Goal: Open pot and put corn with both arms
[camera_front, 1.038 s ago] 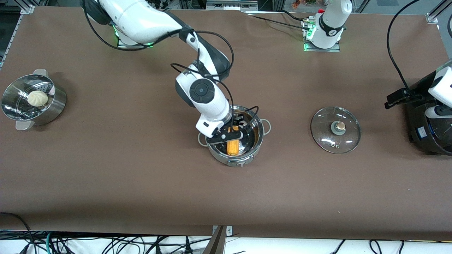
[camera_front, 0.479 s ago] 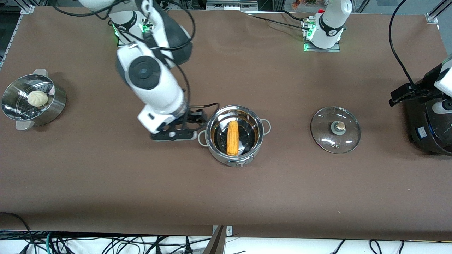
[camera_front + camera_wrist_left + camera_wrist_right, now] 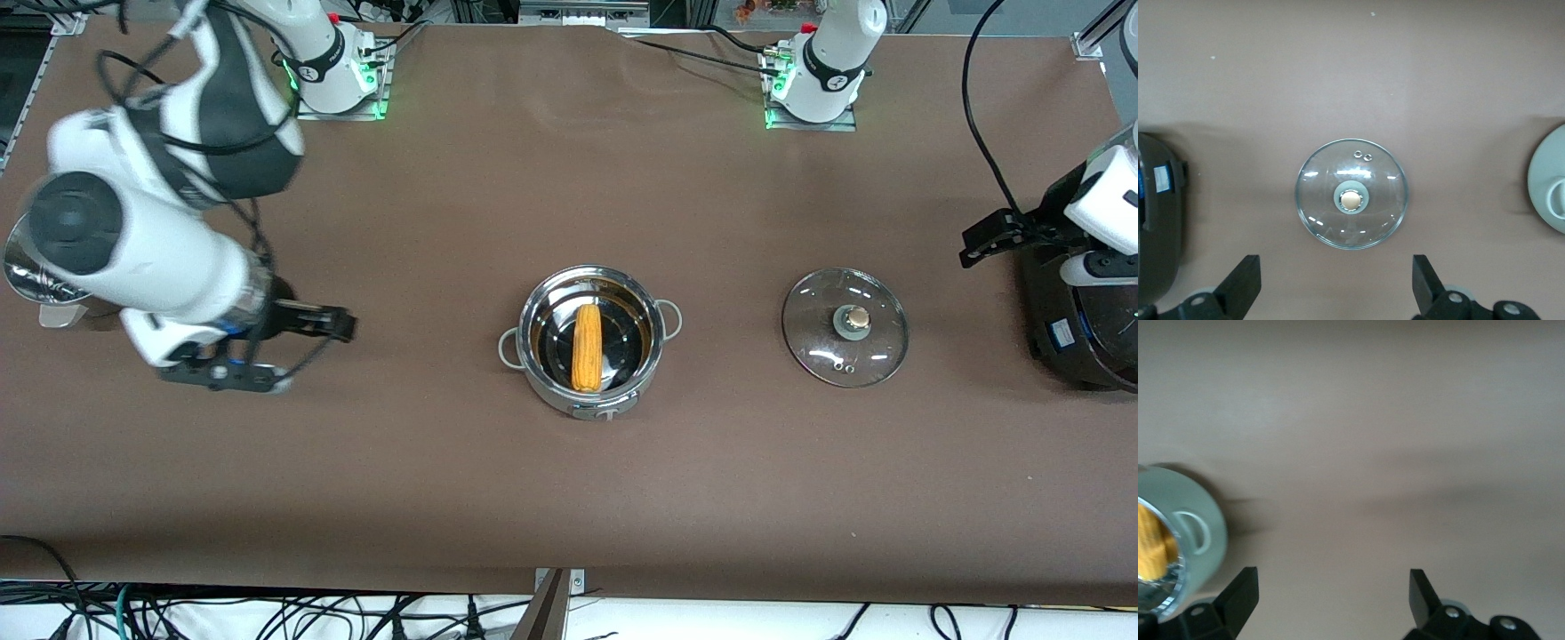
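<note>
Corn lies lengthwise in the uncovered pot at mid-table, well apart from both sets of jaws. Right gripper hangs released and empty over bare tablecloth toward the right arm's end, the pot's rim off to one side. Left gripper, jaws spread with nothing between them, hovers above the glass lid, which lies flat beside the black cooker.

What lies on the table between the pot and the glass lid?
Nothing: in the front view the stretch between the pot and the glass lid is bare brown table. The corn lies inside the pot.
</note>
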`<action>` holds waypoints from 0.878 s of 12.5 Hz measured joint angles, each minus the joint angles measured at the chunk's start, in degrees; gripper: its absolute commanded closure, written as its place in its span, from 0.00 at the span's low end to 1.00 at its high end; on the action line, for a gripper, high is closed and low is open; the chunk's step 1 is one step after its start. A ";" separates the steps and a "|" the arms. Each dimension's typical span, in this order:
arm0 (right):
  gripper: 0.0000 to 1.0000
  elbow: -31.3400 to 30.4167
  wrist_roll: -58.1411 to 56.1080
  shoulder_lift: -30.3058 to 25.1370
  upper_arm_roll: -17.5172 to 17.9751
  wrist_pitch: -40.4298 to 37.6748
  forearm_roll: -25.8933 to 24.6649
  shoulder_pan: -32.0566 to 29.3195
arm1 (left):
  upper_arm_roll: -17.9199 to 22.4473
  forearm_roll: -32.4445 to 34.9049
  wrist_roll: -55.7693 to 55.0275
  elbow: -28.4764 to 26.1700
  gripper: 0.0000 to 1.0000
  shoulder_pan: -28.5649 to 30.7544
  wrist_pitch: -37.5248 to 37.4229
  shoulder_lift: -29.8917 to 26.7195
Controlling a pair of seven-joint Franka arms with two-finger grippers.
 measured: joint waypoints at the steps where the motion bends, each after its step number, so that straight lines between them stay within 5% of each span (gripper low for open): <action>1: 0.00 -1.06 -2.91 -1.61 -0.07 -0.64 -0.05 -2.67 | -0.49 0.00 -0.16 0.08 0.00 -0.07 0.00 0.00; 4: 0.00 -7.52 -10.35 -8.67 -0.71 -0.71 -0.05 -9.75 | -0.42 0.00 -0.25 0.21 0.00 0.02 0.00 0.00; 11: 0.00 -26.73 -11.03 -23.75 -2.27 5.85 -1.03 -11.45 | -0.17 0.00 -0.29 0.26 0.00 0.34 -2.05 -0.04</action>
